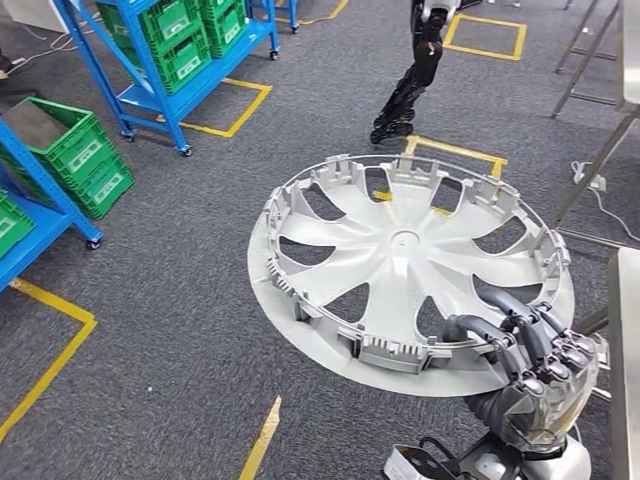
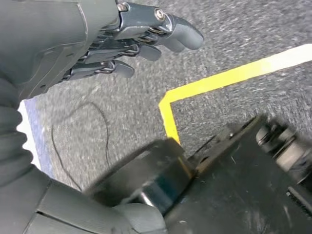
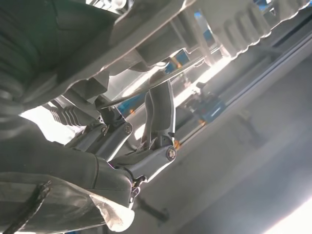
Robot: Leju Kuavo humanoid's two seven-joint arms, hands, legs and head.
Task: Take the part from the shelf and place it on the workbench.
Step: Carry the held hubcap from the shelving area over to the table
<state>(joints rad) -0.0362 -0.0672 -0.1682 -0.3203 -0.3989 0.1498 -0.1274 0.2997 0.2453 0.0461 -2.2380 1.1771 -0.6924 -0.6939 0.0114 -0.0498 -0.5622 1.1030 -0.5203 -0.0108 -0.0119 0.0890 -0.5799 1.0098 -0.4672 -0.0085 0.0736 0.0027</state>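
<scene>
Right robot hand (image 1: 540,365) low in the head view, dark fingers (image 1: 504,305) curled over the near rim of a large round silver-grey plastic wheel cover (image 1: 404,255), grasping it. Wheel cover held roughly flat in the air above the grey carpeted floor (image 1: 173,300), inner ribbed side up, curved spokes and clips along its rim in sight. From the right wrist view, the same right robot hand (image 3: 147,141) under the wheel cover (image 3: 206,24), a finger (image 3: 160,112) pressed up against its rim. Left robot hand (image 2: 121,44) hanging over the floor (image 2: 235,34) beside a yellow tape corner (image 2: 167,105), fingers (image 2: 176,31) loosely extended and apart, released, nothing in it. Edge of a grey metal worktop (image 1: 625,350) just right of the wheel cover. Yellow tape lines (image 1: 53,360) on the floor nearby. Farther off at left, blue metal shelves on castors (image 1: 162,100) carrying green plastic crates (image 1: 181,40). Beyond the wheel cover, dark legs of another robot (image 1: 407,90) standing on the carpet near a yellow tape square (image 1: 483,38).
</scene>
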